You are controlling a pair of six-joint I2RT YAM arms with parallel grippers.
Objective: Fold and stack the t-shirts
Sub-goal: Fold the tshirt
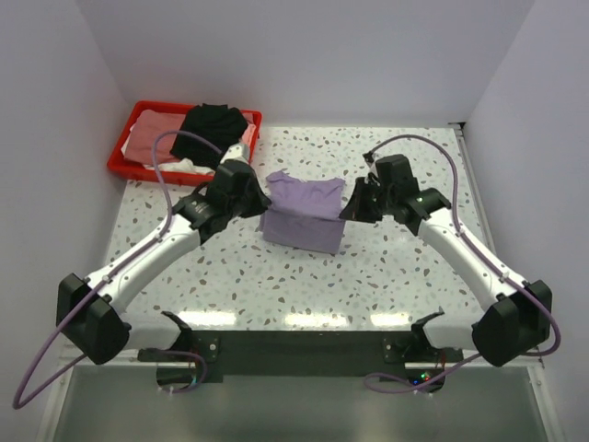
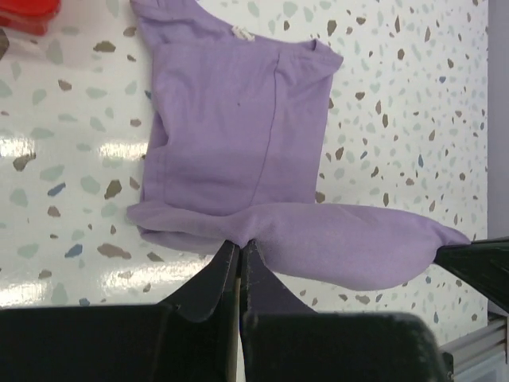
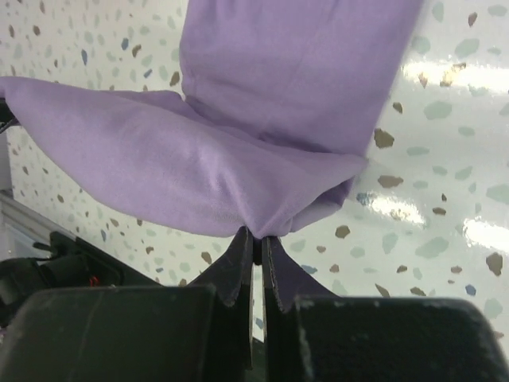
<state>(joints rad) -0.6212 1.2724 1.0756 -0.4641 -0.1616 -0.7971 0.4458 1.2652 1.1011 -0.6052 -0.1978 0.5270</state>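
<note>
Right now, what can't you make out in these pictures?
- Top view: how many shirts lie in the red tray; the black t-shirt covers the pile.
- Left wrist view: the tray is cut off at the corner.
- Right wrist view: the lavender t-shirt runs past the top edge.

A glossy white tabletop flecked with grey, brown and blue chips (image 1: 396,267) carries two things directly. A red rectangular plastic tray (image 1: 122,150) sits at its far left corner. A light purple soft cloth t-shirt (image 1: 302,214) lies near the middle, close to the tray but not touching it. Its collar end is flat on the surface and a fold is raised off it.
</note>
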